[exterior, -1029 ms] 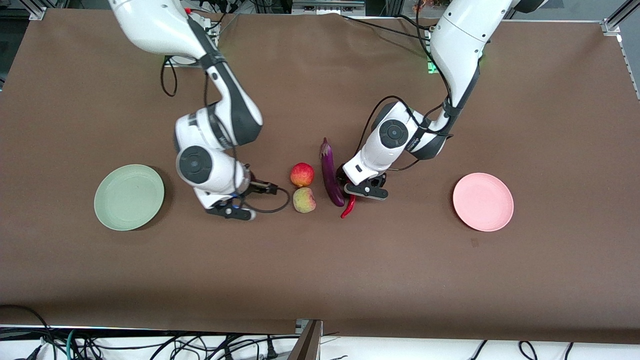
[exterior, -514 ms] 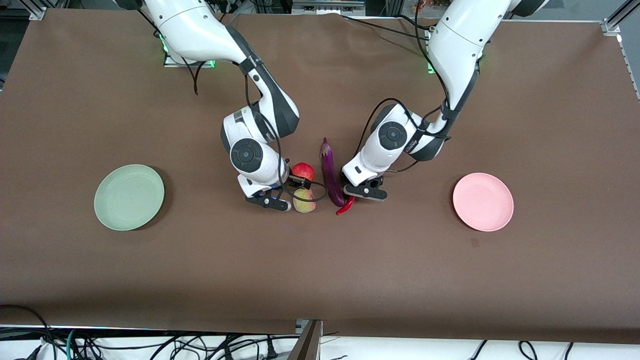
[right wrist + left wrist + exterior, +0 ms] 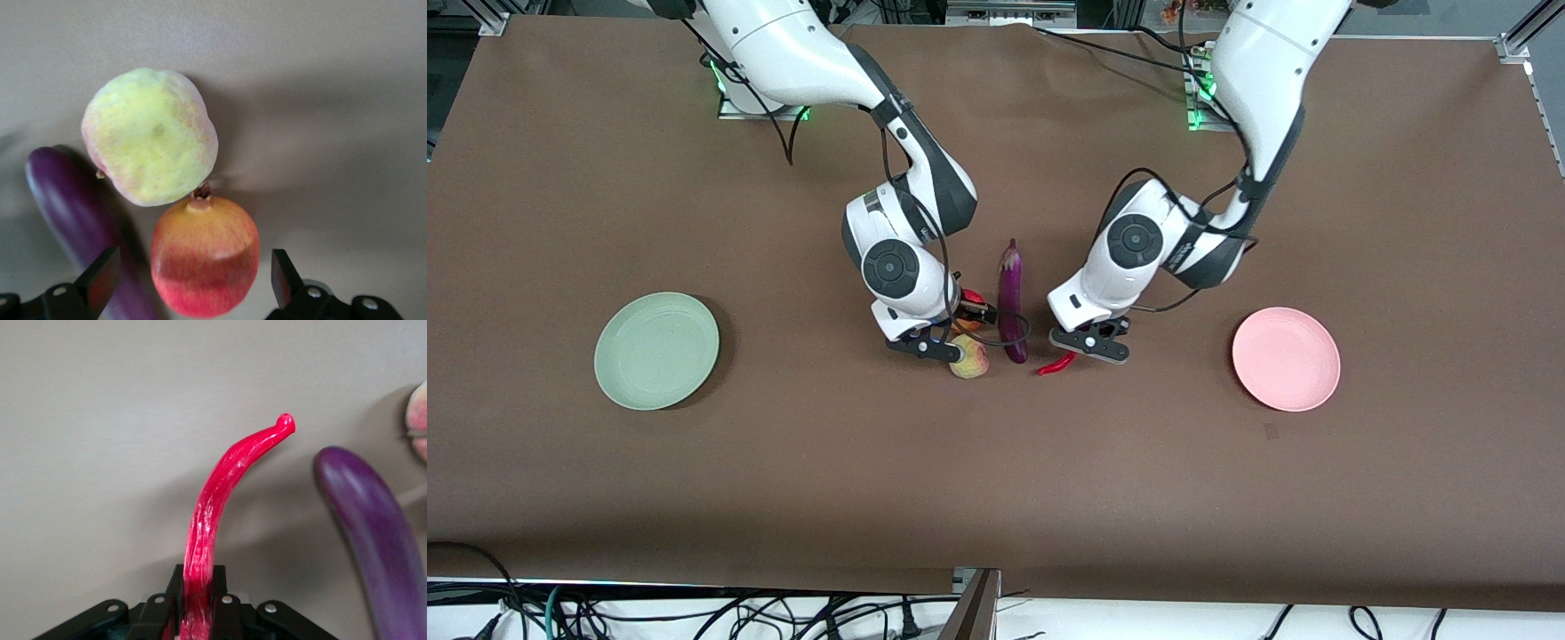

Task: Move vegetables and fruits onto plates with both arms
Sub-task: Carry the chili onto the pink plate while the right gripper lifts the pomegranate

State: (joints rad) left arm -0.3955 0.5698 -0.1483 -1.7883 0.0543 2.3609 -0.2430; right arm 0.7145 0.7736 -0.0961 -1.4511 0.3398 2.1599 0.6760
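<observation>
Chili pepper (image 3: 215, 500) is clamped between the left gripper's (image 3: 198, 613) fingers (image 3: 159, 613), jutting forward; red fruit (image 3: 205, 261) is flanked by the right gripper's (image 3: 193, 280) spread fingers (image 3: 100, 277).

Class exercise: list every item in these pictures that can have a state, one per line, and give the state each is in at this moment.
Left tool: shut on the chili pepper.
Chili pepper: gripped at one end, lifted off the table.
Right tool: open, fingers either side of the red fruit.
Red fruit: on the table, not gripped.
Yellow-green fruit: on the table, touching the red fruit.
Eggplant: lying on the table.
Green plate: empty.
Pink plate: empty.
</observation>
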